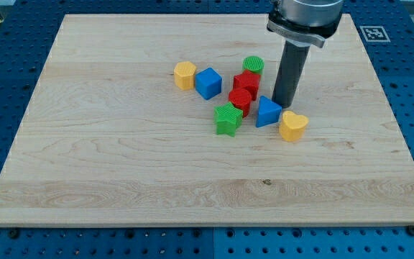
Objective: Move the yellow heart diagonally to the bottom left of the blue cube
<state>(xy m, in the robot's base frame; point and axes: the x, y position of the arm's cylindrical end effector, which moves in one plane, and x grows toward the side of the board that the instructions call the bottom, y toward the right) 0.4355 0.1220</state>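
The yellow heart (pixel 293 125) lies right of the middle of the wooden board (pixel 121 158). The blue cube (pixel 208 83) sits further to the view's left and a little higher. My tip (pixel 284 107) stands just above the yellow heart, at its upper left edge, and right beside the blue triangle (pixel 267 112). The rod rises from there to the arm at the view's top.
A yellow hexagon block (pixel 185 75) touches the blue cube's left side. Two red blocks (pixel 246 84) (pixel 241 100), a green cylinder (pixel 253 65) and a green star (pixel 227 119) cluster between the cube and the blue triangle. Blue perforated table surrounds the board.
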